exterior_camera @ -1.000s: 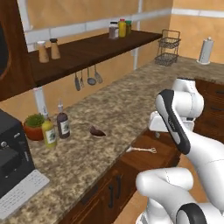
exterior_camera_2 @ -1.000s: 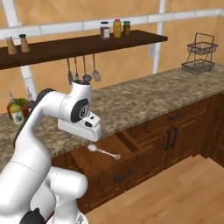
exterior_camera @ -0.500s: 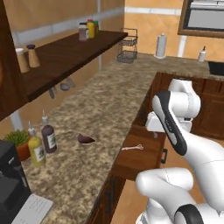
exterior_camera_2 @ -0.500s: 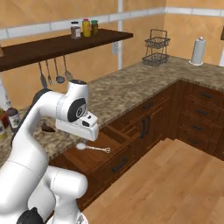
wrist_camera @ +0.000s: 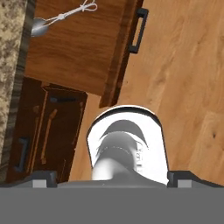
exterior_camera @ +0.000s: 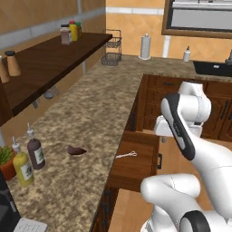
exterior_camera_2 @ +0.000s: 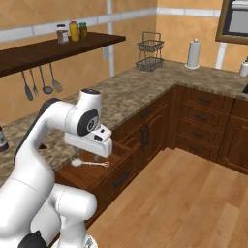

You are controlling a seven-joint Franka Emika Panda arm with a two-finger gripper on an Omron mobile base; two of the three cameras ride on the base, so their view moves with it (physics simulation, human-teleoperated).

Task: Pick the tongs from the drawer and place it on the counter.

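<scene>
The drawer (exterior_camera: 136, 161) stands pulled out from the dark cabinets beneath the desk (exterior_camera: 95, 118), its flat wood-grain bottom exposed and a black handle (wrist_camera: 136, 30) on its front. The tongs (exterior_camera: 127, 155) lie flat on the drawer bottom, near the desk edge — a thin silvery utensil with a rounded end (wrist_camera: 38, 27) and a looped end. In the right base view the tongs (exterior_camera_2: 90, 163) rest just below the arm's hand, apart from it.

The claw (exterior_camera_2: 100, 156) hangs above the open drawer, its fingers spread wide and holding nothing; in the hand view its two dark fingertips (wrist_camera: 40, 178) sit far apart at the lower corners. That view looks down along the hand at the drawer (wrist_camera: 76, 52), the tongs (wrist_camera: 65, 16) at the upper left, and the wooden floor (wrist_camera: 183, 78) to the right.

On the desk, well apart from the drawer, lie a small dark brown lump (exterior_camera: 76, 150), a brown sauce bottle (exterior_camera: 35, 153) and a yellow bottle (exterior_camera: 22, 165) just beside it. A dark wooden wall shelf (exterior_camera: 50, 68) carries spice jars (exterior_camera: 71, 32); further along the desk stand a wire basket (exterior_camera: 112, 52) and a paper towel roll (exterior_camera: 145, 46).
</scene>
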